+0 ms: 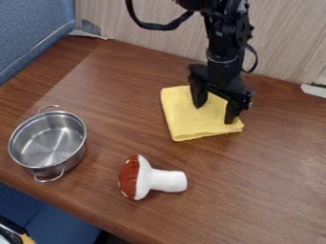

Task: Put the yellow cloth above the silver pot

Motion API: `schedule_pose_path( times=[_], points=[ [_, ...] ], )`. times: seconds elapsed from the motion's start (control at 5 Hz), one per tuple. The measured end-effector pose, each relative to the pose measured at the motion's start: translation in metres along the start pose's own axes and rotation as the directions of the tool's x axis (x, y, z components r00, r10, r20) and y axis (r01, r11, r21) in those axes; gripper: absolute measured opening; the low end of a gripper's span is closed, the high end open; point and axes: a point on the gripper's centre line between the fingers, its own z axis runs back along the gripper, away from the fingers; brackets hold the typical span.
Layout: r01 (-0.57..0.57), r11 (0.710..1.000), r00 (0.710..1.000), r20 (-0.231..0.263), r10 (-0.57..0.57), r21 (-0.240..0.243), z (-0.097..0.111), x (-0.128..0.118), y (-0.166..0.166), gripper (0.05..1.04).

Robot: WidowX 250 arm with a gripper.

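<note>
My gripper [214, 113] hangs down over the yellow cloth [185, 121], its two fingers spread apart and their tips at the cloth's right half. The cloth lies flat and folded on the wooden table, right of centre toward the back; the gripper covers part of its upper right side. At the left of the table stands the silver pot [49, 140], upright and empty inside, with a loop handle at its back and another at its front.
A plush mushroom [153, 180] with a red cap and white stem lies on its side in front of the cloth, right of the pot. The wooden table [255, 190] meets a pale wall behind and a blue padded surface at the left.
</note>
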Motion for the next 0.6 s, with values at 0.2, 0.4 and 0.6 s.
schedule_pose_path(
  times=[0.2,0.4,0.6],
  points=[
    [0.003,1.0,1.0,-0.009,-0.003,0.001,-0.001,0.001,0.0,1.001],
    [-0.018,1.0,1.0,-0.009,0.018,0.003,-0.002,0.0,0.012,1.001],
    [-0.048,0.999,0.999,-0.008,0.048,0.01,-0.002,-0.002,0.028,0.999]
  ],
)
